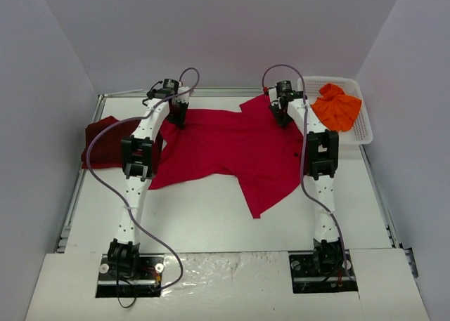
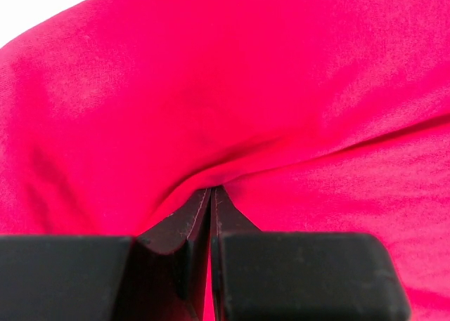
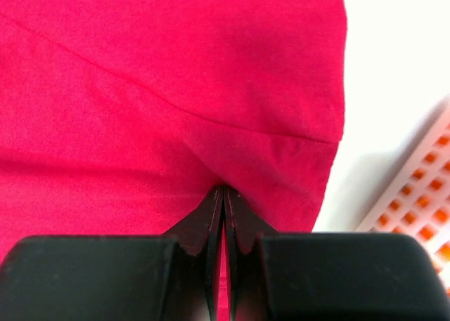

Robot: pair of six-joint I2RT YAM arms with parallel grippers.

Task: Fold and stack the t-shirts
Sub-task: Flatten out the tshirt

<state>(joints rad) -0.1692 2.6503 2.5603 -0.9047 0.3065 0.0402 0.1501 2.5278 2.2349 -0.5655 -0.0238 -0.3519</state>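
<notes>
Red shirt (image 1: 232, 149): soft, limp; best gripped along the far edge.
Left end effector (image 2: 211, 194): clamped on it.
Right end effector (image 3: 223, 192): likewise, apparently.

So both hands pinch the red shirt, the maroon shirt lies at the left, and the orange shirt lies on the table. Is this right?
Not quite: the top external view shows the orange shirt inside the white basket, not on the table. The left hand and right hand do pinch the red shirt, and the maroon shirt lies at the left.
</notes>
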